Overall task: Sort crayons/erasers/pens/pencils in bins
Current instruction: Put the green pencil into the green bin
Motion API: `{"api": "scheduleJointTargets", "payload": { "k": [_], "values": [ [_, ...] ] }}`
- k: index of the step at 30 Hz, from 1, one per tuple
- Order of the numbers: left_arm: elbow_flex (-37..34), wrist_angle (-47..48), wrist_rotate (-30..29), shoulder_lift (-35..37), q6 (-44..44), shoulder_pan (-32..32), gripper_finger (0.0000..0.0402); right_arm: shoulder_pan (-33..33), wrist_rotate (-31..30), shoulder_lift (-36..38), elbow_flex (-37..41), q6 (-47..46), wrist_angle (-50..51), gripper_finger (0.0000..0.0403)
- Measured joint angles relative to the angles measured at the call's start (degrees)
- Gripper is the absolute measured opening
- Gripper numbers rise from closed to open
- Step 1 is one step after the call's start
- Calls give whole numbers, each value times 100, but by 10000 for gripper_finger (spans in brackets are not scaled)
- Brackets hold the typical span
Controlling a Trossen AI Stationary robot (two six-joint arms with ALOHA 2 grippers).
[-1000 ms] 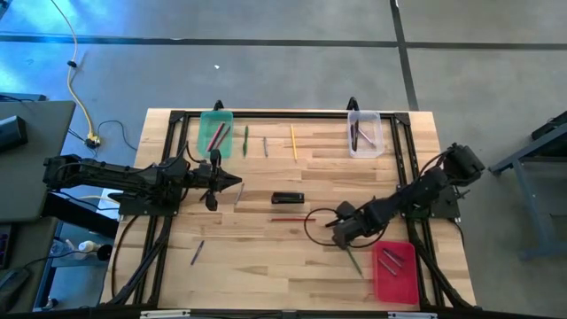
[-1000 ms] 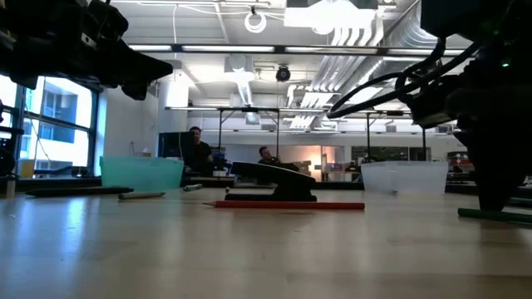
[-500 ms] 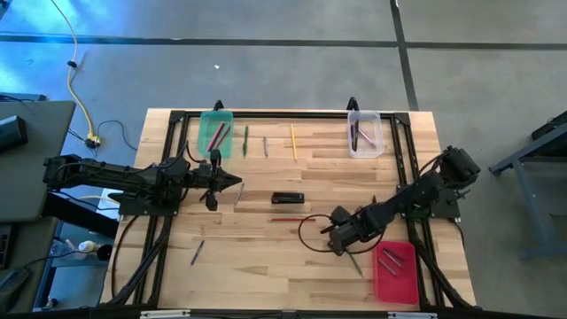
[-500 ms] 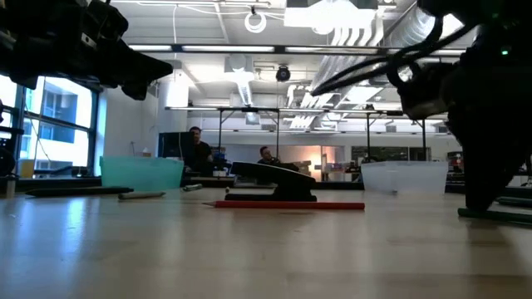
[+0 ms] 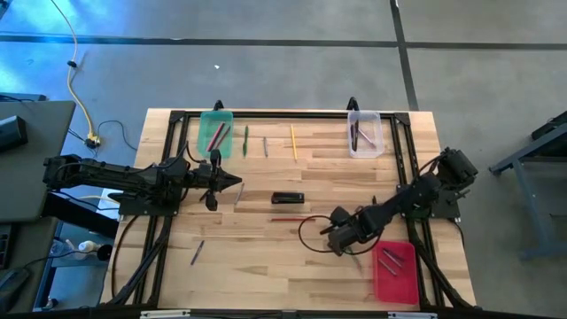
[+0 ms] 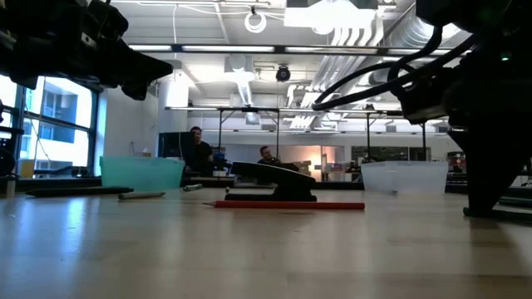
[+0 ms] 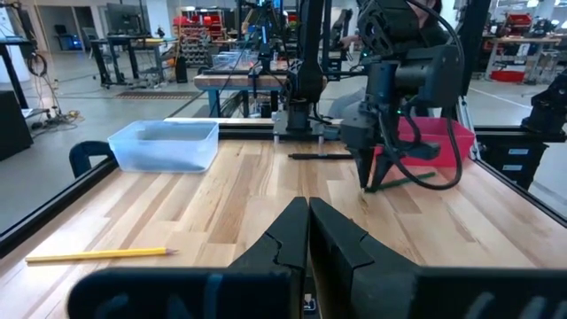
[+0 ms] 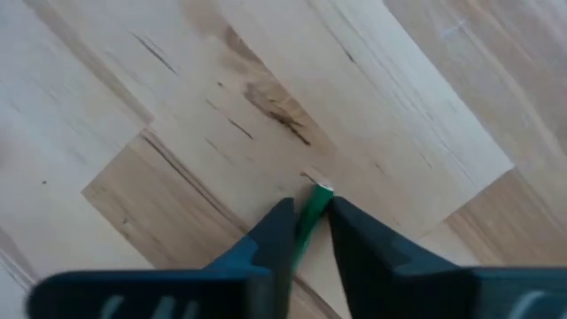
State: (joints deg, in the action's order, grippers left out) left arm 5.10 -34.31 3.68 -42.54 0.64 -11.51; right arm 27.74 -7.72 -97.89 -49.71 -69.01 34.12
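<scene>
Three bins show from above: green bin (image 5: 215, 131) and clear bin (image 5: 364, 133) at the far edge, red bin (image 5: 394, 273) beside the right gripper (image 5: 337, 237), which points down at the boards; the left gripper (image 5: 236, 183) waits mid-table. Low view: a red pencil (image 6: 289, 204) lies right in front of the black stapler, close to it. Left wrist view: its own fingers (image 7: 285, 239) are pressed together, empty. Right wrist view: the fingers pinch a green pencil (image 8: 312, 211) near its tip (a thin hold). It could pivot or slip during the swing, and being long, may catch the red bin's rim.
</scene>
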Motion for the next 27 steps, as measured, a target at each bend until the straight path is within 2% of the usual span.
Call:
{"api": "scheduleJointTargets", "payload": {
  "k": [4,7,14,20,25,27],
  "values": [
    [0,1,-2,0,-65,0,3,-57,82,0,2,135,13,20],
    [0,-1,-1,0,-109,-2,3,-105,82,2,7,281,3,6],
    [0,-2,-2,2,-244,-2,3,-44,-77,127,42,343,-128,9],
    [0,-6,-2,0,-463,-2,3,68,-801,649,50,551,-418,9],
    [0,-1,91,0,-580,-2,3,69,-1112,1004,44,1203,-1095,9],
    [0,6,302,0,-700,-2,3,38,-1311,1082,42,1645,-1434,9]
  ]
}}
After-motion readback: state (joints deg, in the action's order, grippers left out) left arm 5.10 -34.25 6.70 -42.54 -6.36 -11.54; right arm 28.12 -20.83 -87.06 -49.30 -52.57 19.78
